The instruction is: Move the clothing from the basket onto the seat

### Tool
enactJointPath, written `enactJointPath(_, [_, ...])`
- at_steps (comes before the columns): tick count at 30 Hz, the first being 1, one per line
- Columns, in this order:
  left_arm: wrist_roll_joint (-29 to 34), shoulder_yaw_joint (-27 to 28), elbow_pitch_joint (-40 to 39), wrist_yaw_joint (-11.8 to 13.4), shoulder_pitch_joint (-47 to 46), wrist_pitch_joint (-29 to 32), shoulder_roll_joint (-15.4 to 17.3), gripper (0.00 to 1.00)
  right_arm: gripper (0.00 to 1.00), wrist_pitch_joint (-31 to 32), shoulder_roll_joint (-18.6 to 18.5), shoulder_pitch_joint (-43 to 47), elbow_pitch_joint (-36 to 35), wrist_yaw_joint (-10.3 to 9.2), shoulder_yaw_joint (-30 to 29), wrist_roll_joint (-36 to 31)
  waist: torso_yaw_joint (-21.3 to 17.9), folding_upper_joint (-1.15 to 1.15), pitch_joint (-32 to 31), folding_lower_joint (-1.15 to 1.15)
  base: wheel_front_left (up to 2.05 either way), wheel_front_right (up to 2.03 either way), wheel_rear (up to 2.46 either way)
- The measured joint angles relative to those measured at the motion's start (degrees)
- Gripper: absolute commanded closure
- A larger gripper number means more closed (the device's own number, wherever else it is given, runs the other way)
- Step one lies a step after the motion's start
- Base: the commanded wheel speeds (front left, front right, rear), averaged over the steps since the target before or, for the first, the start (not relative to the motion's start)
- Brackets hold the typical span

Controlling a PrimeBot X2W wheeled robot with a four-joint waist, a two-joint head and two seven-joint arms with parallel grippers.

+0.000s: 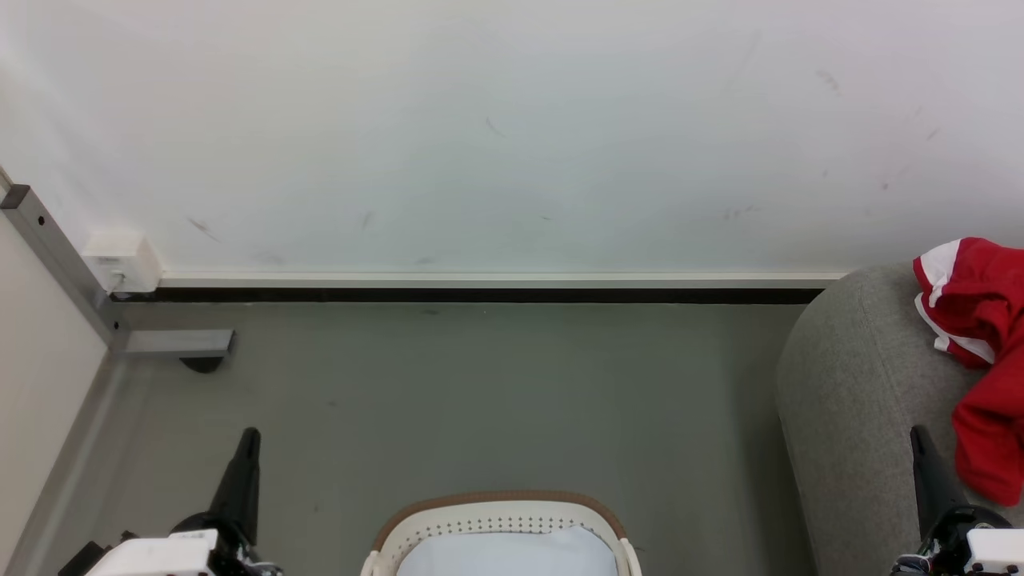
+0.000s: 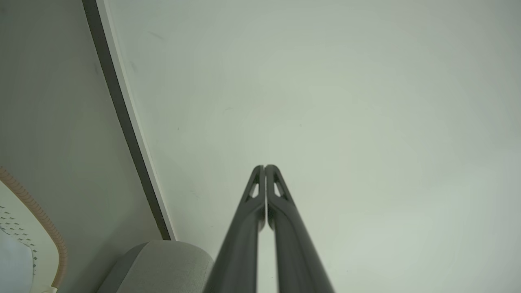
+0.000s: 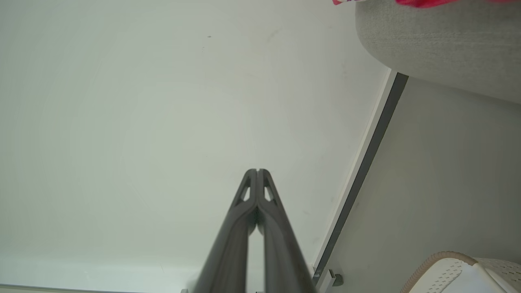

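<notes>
Both grippers empty, fingers pressed together: left gripper (image 1: 250, 438) over the floor (image 1: 480, 384) left of the basket (image 1: 500, 501), right gripper (image 1: 920, 438) in front of the seat (image 1: 856, 400). Red jersey (image 1: 988, 352) with white trim lies draped on the seat's rounded edge, clear of both grippers. White basket stands on the floor near the seat, not touching it, pale cloth (image 1: 512, 556) inside. Wrist views: each fingertip pair touching, aimed at the white wall (image 1: 512, 120).

Clothing (image 1: 988, 320) on the seat (image 1: 856, 400) at right, basket (image 1: 496, 522) on the floor (image 1: 480, 400) left of it, cloth (image 1: 504, 556) inside
</notes>
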Motion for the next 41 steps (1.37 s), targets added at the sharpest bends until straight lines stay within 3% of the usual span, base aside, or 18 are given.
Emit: enactJointPath(41, [0.00,0.00,0.00,-0.01,0.00,0.00,0.00,1.00,1.00,0.24,0.14,-0.01,0.00,0.00,-0.18,-0.11,0.00,0.00,0.00,0.00,0.00,0.00,0.00])
